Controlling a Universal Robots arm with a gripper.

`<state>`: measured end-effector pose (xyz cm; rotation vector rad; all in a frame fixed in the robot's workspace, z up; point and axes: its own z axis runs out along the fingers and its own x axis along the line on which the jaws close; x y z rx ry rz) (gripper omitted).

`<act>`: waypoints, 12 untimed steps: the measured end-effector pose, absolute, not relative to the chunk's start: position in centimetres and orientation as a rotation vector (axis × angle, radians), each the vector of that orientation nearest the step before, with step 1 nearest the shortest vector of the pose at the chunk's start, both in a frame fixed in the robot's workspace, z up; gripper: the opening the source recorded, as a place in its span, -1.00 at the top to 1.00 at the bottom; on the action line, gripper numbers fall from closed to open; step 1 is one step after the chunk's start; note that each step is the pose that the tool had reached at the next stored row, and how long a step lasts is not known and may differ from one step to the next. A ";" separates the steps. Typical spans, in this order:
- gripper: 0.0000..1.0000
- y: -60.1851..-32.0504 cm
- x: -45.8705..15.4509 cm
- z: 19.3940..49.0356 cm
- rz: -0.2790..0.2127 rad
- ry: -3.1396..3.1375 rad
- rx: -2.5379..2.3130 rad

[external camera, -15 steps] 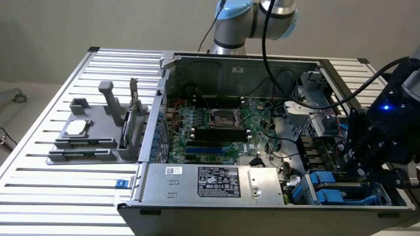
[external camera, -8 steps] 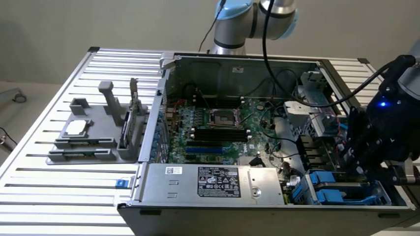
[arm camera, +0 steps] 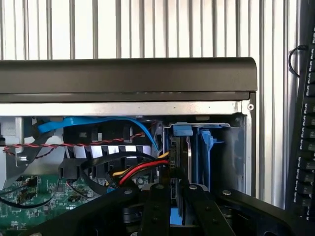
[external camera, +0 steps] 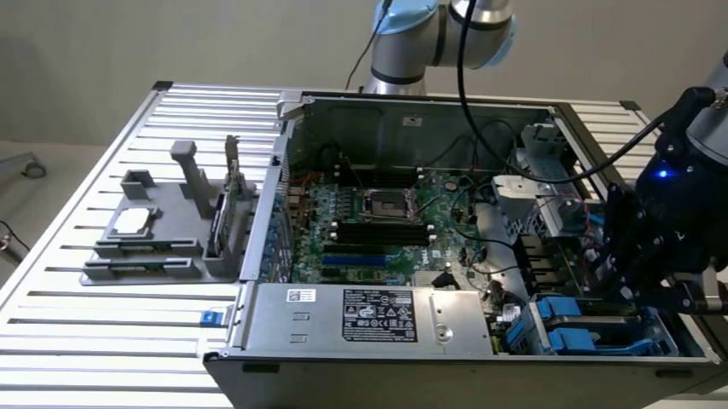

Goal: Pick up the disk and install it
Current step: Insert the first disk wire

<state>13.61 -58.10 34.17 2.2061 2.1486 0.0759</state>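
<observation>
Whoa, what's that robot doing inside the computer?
A robot arm is reaching into an open computer case that lies on a slatted metal table. Its gripper appears to be shut on the disk, holding it on edge at the blue drive cage in the case's corner, at the exterior view's right. The disk looks lined up with a slot in the cage, but I cannot tell how far in it sits.
</observation>
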 end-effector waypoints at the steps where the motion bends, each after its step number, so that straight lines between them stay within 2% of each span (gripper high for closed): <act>1: 0.66 -58.1 13.6 34.2 0.072 2.144 2.207; 12: 0.66 -58.1 13.6 34.1 0.052 2.128 2.205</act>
